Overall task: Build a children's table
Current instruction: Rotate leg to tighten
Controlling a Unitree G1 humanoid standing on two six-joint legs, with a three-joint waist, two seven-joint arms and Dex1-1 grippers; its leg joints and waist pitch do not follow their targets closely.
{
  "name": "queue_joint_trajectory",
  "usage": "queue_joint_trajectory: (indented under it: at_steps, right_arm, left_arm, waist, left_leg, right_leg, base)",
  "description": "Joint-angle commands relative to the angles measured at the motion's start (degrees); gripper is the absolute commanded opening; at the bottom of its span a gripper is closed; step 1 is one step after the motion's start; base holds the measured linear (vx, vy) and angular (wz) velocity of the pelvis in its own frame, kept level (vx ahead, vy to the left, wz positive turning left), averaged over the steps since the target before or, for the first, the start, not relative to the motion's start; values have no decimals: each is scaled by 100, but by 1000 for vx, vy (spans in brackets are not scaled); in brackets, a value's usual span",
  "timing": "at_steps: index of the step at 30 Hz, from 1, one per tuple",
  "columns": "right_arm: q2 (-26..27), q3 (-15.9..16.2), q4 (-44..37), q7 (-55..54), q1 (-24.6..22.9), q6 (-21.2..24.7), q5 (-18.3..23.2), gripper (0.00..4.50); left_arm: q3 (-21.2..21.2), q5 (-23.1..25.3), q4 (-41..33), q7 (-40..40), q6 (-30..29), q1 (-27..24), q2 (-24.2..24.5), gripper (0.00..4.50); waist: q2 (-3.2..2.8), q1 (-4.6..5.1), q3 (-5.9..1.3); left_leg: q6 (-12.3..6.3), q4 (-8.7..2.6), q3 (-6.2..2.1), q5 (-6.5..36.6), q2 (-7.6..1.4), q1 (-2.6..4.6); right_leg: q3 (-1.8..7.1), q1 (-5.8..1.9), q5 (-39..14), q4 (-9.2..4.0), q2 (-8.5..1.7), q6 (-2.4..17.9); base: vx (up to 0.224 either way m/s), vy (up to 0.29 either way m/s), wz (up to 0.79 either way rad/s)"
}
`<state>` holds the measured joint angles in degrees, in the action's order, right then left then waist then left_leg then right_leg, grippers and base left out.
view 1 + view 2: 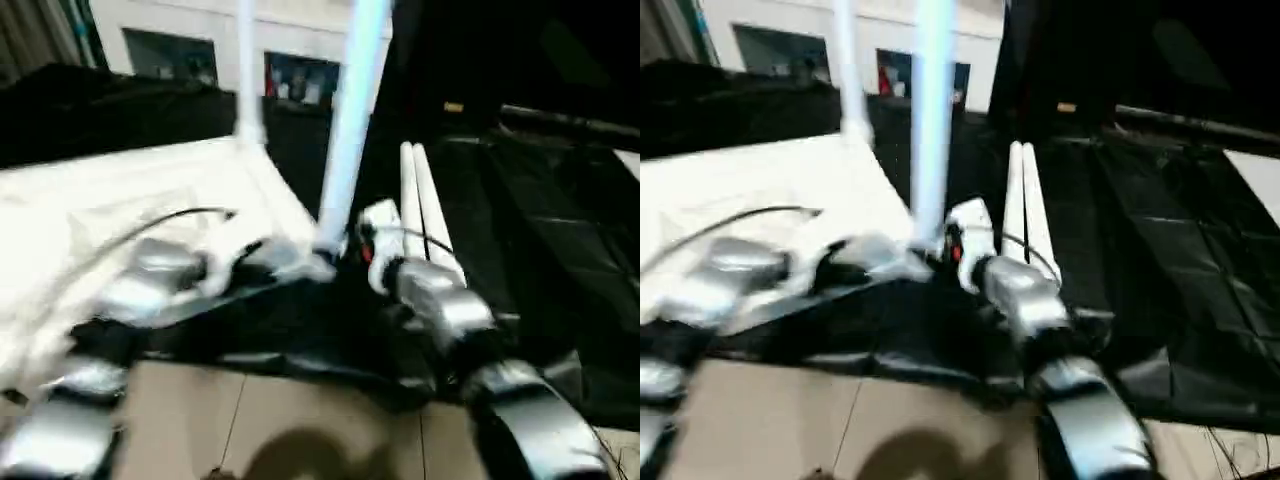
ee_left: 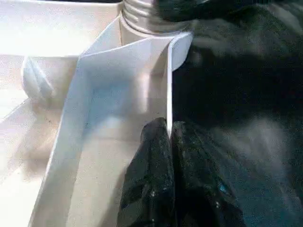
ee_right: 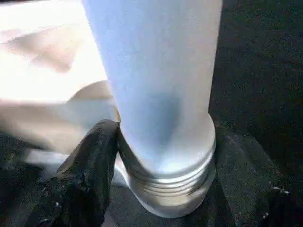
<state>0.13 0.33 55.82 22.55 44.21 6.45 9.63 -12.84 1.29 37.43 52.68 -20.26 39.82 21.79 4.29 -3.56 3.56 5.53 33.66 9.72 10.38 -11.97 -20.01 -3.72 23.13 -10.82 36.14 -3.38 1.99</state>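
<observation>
tabletop (image 1: pixel 130 200) lies underside up on the black worktable (image 1: pixel 560 260), at about 9 o'clock in the head view. two legs stand upright in its corner sockets: far leg (image 1: pixel 246 70) at 12 o'clock and near leg (image 1: pixel 352 110) just right of it, at the tabletop's near right corner. two loose legs (image 1: pixel 425 210) lie side by side on the black sheet at about 2 o'clock of that corner, touching each other, apart from the tabletop.

left gripper (image 2: pixel 169 130): fingers pressed together, pinching the thin edge wall of the tabletop just beside the near leg's socket; reads as holding the top steady.

right gripper (image 3: pixel 161 156): fingers spread around the base of the near leg where its threaded collar meets the socket. one finger (image 3: pixel 90 165) touches the collar on each side. whether it clamps the leg firmly, cannot tell.

progress, judged: two of four legs in place, roughly half done. near leg's thread is still partly visible above the socket, so it may want more turning. left to do: seat this leg fully, fit the two loose legs, then turn the table upright.
</observation>
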Motion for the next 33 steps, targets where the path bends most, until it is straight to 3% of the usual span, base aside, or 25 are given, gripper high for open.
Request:
queue_joint_trajectory:
  at_steps: [1, 5, 8, 9, 14, 17, 22, 23, 25, 27, 29, 33]
  right_arm:
    - [-8, -208, 489, -670, -42, 161, 41, 272]
    - [260, -275, 781, -1122, 209, -40, 60, 272]
    - [405, -282, 825, -776, 320, -254, 54, 272]
    - [418, -298, 827, -691, 331, -276, 67, 328]
    - [252, -395, 748, -212, 297, -488, 137, 370]
    - [21, -160, 630, 151, 220, -567, -23, 388]
    - [-525, 227, 187, 1364, -63, -645, -229, 388]
    - [-778, 435, 18, 1793, -195, -832, -408, 388]
    - [-965, 539, -147, 2229, -294, -901, -457, 388]
    - [-1135, 608, -420, 2800, -391, -810, -352, 388]
    - [-1210, 656, -564, 3093, -434, -769, -278, 388]
    - [-1300, 734, -876, 3757, -541, -556, -47, 388]
  left_arm:
    - [112, 105, 272, -526, -153, 92, -125, 0]
    - [108, 169, 540, -856, -126, 279, -388, 0]
    - [74, 188, 563, -776, -54, 315, -436, 0]
    - [71, 189, 567, -773, -50, 315, -434, 0]
    - [-36, 150, 419, -388, 13, 179, -206, 0]
    - [-110, 148, 286, -73, 140, 70, -33, 0]
    - [-189, 83, 129, 640, 460, -115, 314, 0]
    - [-245, -34, -44, 1118, 548, -231, 475, 0]
    - [-337, -160, -277, 1647, 726, -363, 652, 0]
    - [-405, -390, -625, 2254, 696, -499, 831, 0]
    - [-429, -470, -762, 2465, 674, -540, 897, 0]
    - [-474, -419, -726, 2576, 743, -509, 971, 0]
  waist:
    - [-148, 0, -376]
    - [-132, -7, -387]
    - [-131, -22, -390]
    - [-126, -24, -393]
    - [-106, -16, -391]
    - [-127, 17, -396]
    - [-142, 4, -414]
    - [-138, -10, -412]
    - [-175, -5, -405]
    - [-168, 9, -407]
    - [-197, -1, -397]
    - [-188, -66, -382]
  left_leg:
    - [294, -398, -13, 1402, -124, 84]
    - [243, -402, -12, 1304, -119, 53]
    - [190, -401, -14, 1265, -125, 28]
    - [164, -402, -13, 1206, -122, 11]
    - [85, -406, -18, 1126, -120, -13]
    - [76, -402, -17, 1057, -130, -16]
    - [-92, -374, 1, 795, -132, -16]
    - [-145, -372, 4, 773, -131, -24]
    - [-134, -380, -6, 840, -146, -16]
    - [-163, -379, 5, 886, -157, -6]
    - [-154, -385, 7, 928, -159, 5]
    - [-143, -382, 29, 1034, -171, 30]
  right_leg:
    - [315, -229, -1695, -506, -449, 950]
    - [309, -238, -1445, -486, -440, 914]
    - [314, -259, -1344, -475, -456, 926]
    - [314, -274, -1245, -462, -451, 929]
    - [305, -307, -1223, -459, -460, 963]
    - [306, -304, -1126, -445, -461, 1028]
    - [308, -329, -447, -387, -442, 1230]
    - [305, -342, -345, -372, -444, 1295]
    - [301, -343, -381, -377, -456, 1341]
    - [309, -339, -314, -370, -445, 1415]
    - [304, -331, -366, -370, -437, 1452]
    - [305, -322, -537, -396, -426, 1452]
  base:
    - [0, 0, 0]
    - [0, 0, 0]
    - [0, 0, 0]
    - [0, 0, 0]
    - [0, 0, 0]
    - [0, 0, 0]
    - [0, 0, 0]
    - [0, 0, 0]
    - [0, 0, 0]
    - [0, 0, 0]
    - [0, 0, 0]
    - [0, 0, 0]
